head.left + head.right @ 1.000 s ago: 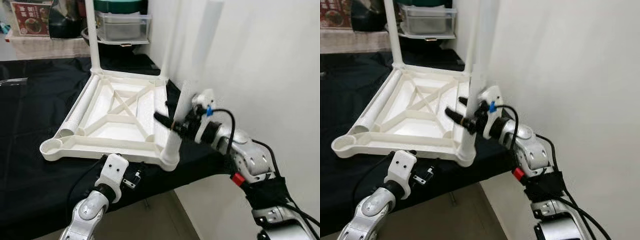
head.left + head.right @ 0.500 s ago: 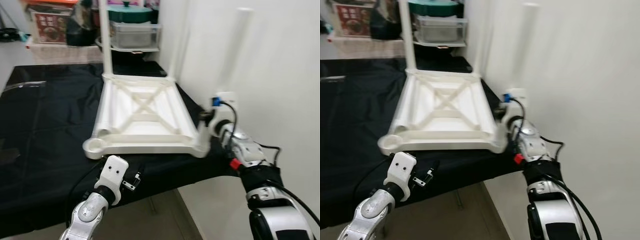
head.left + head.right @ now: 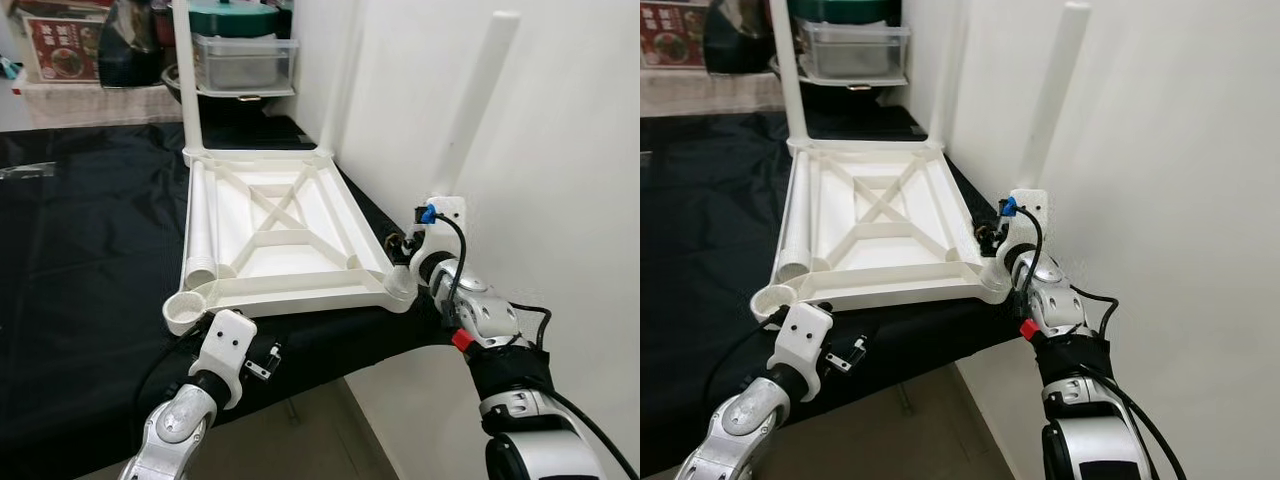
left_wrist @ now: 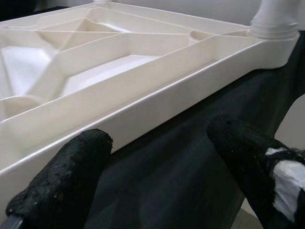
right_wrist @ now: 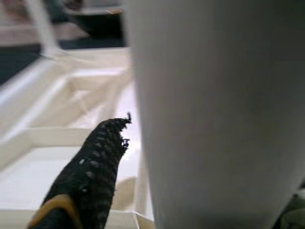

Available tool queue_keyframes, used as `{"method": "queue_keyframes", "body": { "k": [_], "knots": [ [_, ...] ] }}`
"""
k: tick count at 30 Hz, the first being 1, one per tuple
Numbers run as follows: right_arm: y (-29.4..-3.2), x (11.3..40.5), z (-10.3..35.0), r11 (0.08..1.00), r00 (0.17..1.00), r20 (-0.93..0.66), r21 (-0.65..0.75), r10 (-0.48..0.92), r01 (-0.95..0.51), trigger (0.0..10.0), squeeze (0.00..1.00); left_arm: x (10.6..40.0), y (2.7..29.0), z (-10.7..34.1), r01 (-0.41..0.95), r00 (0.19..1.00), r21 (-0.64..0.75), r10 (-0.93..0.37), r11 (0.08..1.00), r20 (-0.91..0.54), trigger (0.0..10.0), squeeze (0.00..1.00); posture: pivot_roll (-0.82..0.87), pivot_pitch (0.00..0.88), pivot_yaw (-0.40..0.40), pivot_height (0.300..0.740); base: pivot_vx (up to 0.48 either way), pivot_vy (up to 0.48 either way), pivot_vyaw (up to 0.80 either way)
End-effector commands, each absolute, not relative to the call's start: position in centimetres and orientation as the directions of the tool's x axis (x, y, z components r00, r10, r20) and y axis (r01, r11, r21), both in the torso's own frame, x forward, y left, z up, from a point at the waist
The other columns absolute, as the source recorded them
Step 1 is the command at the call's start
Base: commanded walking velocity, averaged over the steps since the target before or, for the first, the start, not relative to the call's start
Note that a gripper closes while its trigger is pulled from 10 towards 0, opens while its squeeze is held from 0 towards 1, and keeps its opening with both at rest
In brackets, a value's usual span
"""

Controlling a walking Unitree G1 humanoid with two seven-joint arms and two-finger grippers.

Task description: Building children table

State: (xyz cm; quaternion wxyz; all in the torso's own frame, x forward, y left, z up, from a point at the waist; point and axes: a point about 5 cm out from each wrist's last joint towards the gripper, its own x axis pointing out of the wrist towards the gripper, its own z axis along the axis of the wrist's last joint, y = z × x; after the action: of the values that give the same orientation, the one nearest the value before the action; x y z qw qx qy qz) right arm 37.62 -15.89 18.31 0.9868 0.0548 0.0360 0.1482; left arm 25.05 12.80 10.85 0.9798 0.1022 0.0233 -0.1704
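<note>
Upside down at frame centre, the table [image 3: 280, 235] lies on the black tabletop [image 3: 80, 250], sockets up for legs. Right end effector [image 3: 408, 243] clamps the near-right leg [image 3: 470, 110], steadying it in its socket. Left end effector [image 4: 157, 143] hovers apart, empty, below the near edge.

A black cloth [image 3: 80, 250] covers the tabletop and hangs over its near edge. At the far end stands a clear plastic storage box [image 3: 243, 60] with a dark green lid [image 3: 230, 17] on top. Beside it sit a dark rounded appliance [image 3: 135, 55] and a red printed carton [image 3: 58, 45]. A plain white wall [image 3: 580, 200] rises alongside.
</note>
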Motion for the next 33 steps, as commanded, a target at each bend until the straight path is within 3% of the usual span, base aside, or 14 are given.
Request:
{"method": "queue_keyframes", "body": {
  "k": [1,6,9,10,12,13,19,20,21,23,25,27,29,33],
  "knots": [
    [-13.2,37.0,20.8,0.859,0.866,0.070,0.110,0.495,-0.500,10.0,0.00,25.0,12.7,10.5,0.343,0.939,0.193,-0.331,0.919,-0.095,10.0,0.00,0.04,0.000,-0.146,0.740,0.000,0.000,0.00],
    [-10.7,33.3,21.5,0.597,0.596,0.088,0.021,0.798,-0.802,10.0,0.00,25.0,12.6,10.5,0.345,0.938,0.192,-0.332,0.919,-0.095,10.0,0.00,0.04,0.000,-0.147,0.740,0.000,0.000,0.00],
    [-10.6,33.0,21.0,0.577,0.576,0.067,0.007,0.815,-0.817,10.0,0.00,25.0,12.6,10.5,0.344,0.939,0.193,-0.332,0.919,-0.094,10.0,0.00,0.05,0.000,-0.148,0.740,0.000,0.000,0.00],
    [-10.7,32.9,20.3,0.557,0.557,0.050,0.007,0.829,-0.830,0.0,0.00,25.0,12.7,10.6,0.341,0.940,0.194,-0.329,0.920,-0.093,10.0,0.00,0.05,0.000,-0.147,0.740,0.000,0.000,0.00],
    [-10.8,33.0,20.1,0.554,0.554,0.047,0.011,0.831,-0.832,0.0,0.00,25.0,12.8,10.6,0.340,0.940,0.195,-0.328,0.920,-0.093,10.0,0.00,0.05,0.000,-0.147,0.740,0.000,0.000,0.00],
    [-11.3,34.0,19.2,0.629,0.629,-0.012,-0.005,0.777,-0.777,0.0,0.00,25.0,12.8,10.6,0.340,0.940,0.196,-0.328,0.920,-0.094,10.0,0.00,0.05,0.000,-0.144,0.740,0.000,0.000,0.00],
    [-12.3,35.1,18.1,0.730,0.728,-0.099,-0.030,0.678,-0.683,0.0,0.00,24.9,12.8,10.5,0.341,0.940,0.196,-0.328,0.919,-0.096,10.0,0.00,0.05,0.000,-0.143,0.740,0.000,0.000,0.00],
    [-13.0,35.8,17.5,0.791,0.785,-0.145,-0.031,0.602,-0.611,0.0,0.00,24.9,12.9,10.5,0.342,0.940,0.196,-0.329,0.919,-0.096,10.0,0.00,0.05,0.000,-0.143,0.740,0.000,0.000,0.00],
    [-15.4,37.1,16.5,0.919,0.902,-0.207,-0.026,0.379,-0.392,0.0,0.00,24.9,12.8,10.5,0.343,0.939,0.197,-0.330,0.919,-0.096,10.0,0.00,0.05,0.000,-0.141,0.740,0.000,0.000,0.00],
    [-15.4,37.1,16.5,0.919,0.902,-0.207,-0.026,0.379,-0.392,0.0,0.00,24.9,12.8,10.5,0.343,0.939,0.197,-0.330,0.919,-0.096,10.0,0.00,0.05,0.000,-0.141,0.740,0.000,0.000,0.00],
    [-19.1,37.6,15.2,0.999,0.959,-0.284,-0.045,0.015,-0.029,0.0,0.00,25.0,12.8,10.6,0.343,0.939,0.198,-0.331,0.918,-0.094,10.0,0.00,0.05,0.000,-0.138,0.740,0.000,0.000,0.00],
    [-19.1,37.6,15.2,0.999,0.959,-0.284,-0.045,0.015,-0.029,0.0,0.00,25.0,12.8,10.6,0.343,0.939,0.198,-0.331,0.918,-0.094,10.0,0.00,0.05,0.000,-0.138,0.740,0.000,0.000,0.00],
    [-20.7,37.3,15.0,0.985,0.939,-0.299,-0.049,-0.173,0.165,0.0,0.00,25.0,12.7,10.6,0.345,0.938,0.200,-0.333,0.917,-0.093,10.0,0.00,0.05,0.000,-0.139,0.740,0.000,0.000,0.00],
    [-21.0,37.2,14.9,0.974,0.925,-0.308,-0.037,-0.224,0.224,0.0,0.00,25.0,12.7,10.6,0.347,0.938,0.202,-0.335,0.916,-0.092,10.0,0.00,0.05,0.000,-0.138,0.740,0.000,0.000,0.00]
  ]
}}
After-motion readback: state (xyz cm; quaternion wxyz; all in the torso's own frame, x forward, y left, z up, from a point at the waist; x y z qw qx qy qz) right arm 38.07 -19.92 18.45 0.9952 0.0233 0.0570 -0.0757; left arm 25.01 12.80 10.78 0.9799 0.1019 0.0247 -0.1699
